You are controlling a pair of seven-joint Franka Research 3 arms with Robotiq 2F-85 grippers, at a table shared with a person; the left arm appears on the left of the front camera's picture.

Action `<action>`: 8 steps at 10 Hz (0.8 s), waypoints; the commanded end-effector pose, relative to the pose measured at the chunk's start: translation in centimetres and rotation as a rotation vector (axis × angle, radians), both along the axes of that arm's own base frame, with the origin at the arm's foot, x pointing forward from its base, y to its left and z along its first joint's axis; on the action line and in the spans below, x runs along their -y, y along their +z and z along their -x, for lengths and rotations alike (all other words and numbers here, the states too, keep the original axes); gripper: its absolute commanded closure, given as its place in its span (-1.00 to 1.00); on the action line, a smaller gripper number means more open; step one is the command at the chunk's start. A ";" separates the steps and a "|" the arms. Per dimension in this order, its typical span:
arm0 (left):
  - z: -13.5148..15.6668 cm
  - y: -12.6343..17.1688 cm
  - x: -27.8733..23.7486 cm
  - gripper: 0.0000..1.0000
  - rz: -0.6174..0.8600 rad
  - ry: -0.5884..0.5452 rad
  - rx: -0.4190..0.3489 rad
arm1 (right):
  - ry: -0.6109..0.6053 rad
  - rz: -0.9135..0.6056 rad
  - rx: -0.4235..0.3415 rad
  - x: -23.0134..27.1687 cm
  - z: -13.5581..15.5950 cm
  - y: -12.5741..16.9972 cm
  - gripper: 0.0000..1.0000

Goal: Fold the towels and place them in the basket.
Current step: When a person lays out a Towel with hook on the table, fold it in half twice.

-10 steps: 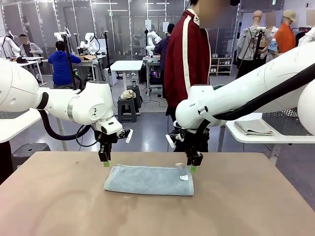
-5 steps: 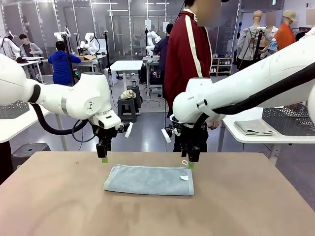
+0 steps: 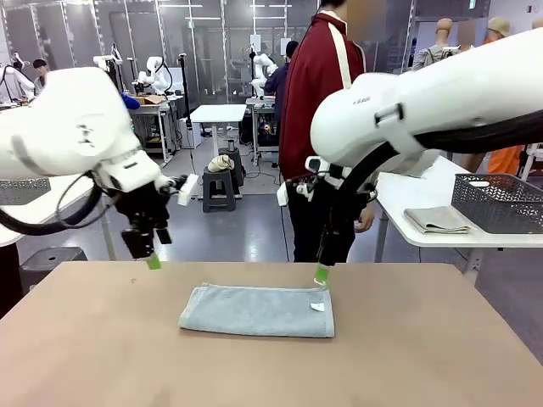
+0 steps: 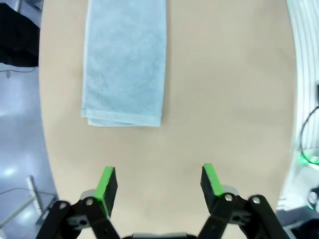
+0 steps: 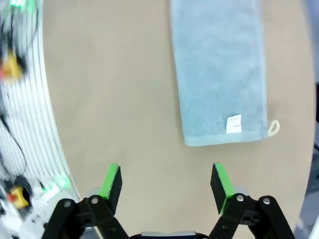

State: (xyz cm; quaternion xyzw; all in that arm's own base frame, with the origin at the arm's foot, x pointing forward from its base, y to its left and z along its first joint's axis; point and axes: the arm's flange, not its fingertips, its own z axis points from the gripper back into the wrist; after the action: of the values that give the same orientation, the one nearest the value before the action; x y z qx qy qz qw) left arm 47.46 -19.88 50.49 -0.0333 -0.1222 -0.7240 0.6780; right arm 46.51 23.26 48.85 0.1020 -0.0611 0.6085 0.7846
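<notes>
One pale blue-grey towel (image 3: pixel 256 310) lies folded mid-frame on the desk (image 3: pixel 85 356). Left pincer (image 3: pixel 153 261) hangs wide and empty to its upper left; right pincer (image 3: pixel 321 275), equally wide and empty, hangs over its upper right corner. Dark lattice basket (image 3: pixel 501 202) sits at the frame's right edge.

Left gripper (image 3: pixel 153 261) and right gripper (image 3: pixel 321 277) hover, jaws spread wide.

— What is seen of the room?
— A grey floor (image 3: pixel 254 233) is seen, and glass-panelled walls (image 3: pixel 208 51) are set along the far side.
— And furniture?
— A white table (image 3: pixel 217 113) is placed mid-room, a black stool (image 3: pixel 217 193) set nearer.
</notes>
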 end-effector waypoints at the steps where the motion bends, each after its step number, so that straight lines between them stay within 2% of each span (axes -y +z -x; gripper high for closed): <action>1: 2.0 -0.3 -2.6 -0.71 0.084 -0.048 0.012 | -0.295 -0.065 0.100 0.3 4.3 0.9 -0.80; 2: 2.2 -0.3 -3.5 -0.71 0.126 -0.059 0.015 | -0.431 -0.102 0.075 0.6 5.6 1.3 -0.80; 3: 2.3 -0.3 -4.3 -0.71 0.163 -0.065 0.020 | -0.594 -0.109 0.018 0.9 6.6 1.3 -0.80; 4: 2.4 -0.1 -5.2 -0.71 0.224 -0.080 0.037 | -0.733 -0.095 -0.086 1.1 7.7 1.2 -0.80; 5: 2.5 0.1 -6.4 -0.71 0.327 -0.103 0.029 | -0.789 -0.096 -0.141 1.1 8.3 1.4 -0.80; 6: 2.7 0.4 -7.8 -0.71 0.431 -0.092 0.040 | -0.774 -0.095 -0.120 1.2 8.5 1.8 -0.80; 7: 3.1 0.8 -9.6 -0.71 0.550 -0.037 0.054 | -0.701 -0.079 -0.069 1.8 7.6 1.3 -0.80; 8: 4.2 0.9 -11.9 -0.71 0.660 -0.037 0.084 | -0.701 -0.079 -0.069 1.8 7.6 1.3 -0.80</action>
State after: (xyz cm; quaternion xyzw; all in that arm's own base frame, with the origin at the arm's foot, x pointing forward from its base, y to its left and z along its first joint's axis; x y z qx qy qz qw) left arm 45.08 -9.94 52.06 -0.1882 -0.3342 -0.6741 0.6312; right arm 38.35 21.66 50.08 0.1293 -0.0777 0.2731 0.9501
